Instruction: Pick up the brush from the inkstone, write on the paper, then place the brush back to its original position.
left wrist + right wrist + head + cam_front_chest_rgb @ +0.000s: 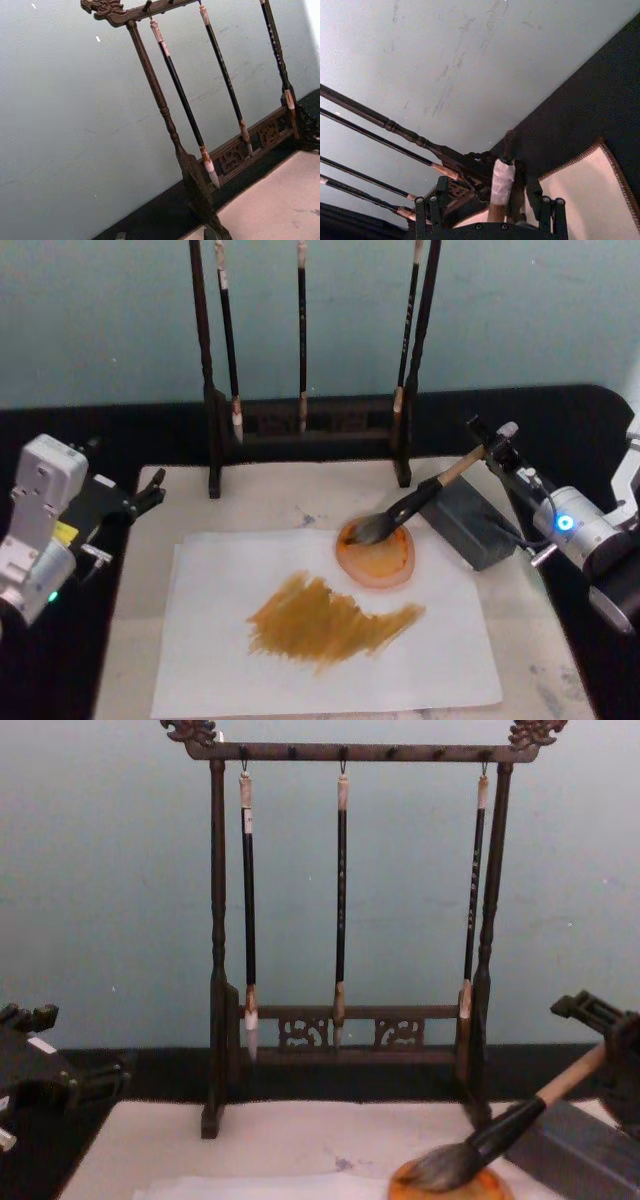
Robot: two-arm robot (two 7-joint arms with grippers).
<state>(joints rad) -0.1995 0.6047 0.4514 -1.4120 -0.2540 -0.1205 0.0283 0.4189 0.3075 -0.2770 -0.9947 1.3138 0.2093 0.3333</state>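
One thick calligraphy brush (420, 502) lies with its pale handle end at the right gripper (492, 452), whose fingers are open, at about 3 o'clock on the table. Its bristles rest in an orange ink dish (376, 553) on the white paper's (210, 650) upper right part. An ochre smear (325, 621) marks the sheet. At 9 o'clock, the left gripper (148, 492) hangs spread beside the beige mat (270, 502). A wooden brush rack (345, 1030) stands at 12 o'clock.

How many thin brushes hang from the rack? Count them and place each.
3. On the wooden rack: a left brush by the left post, a middle brush at centre, and a right brush beside the right post.
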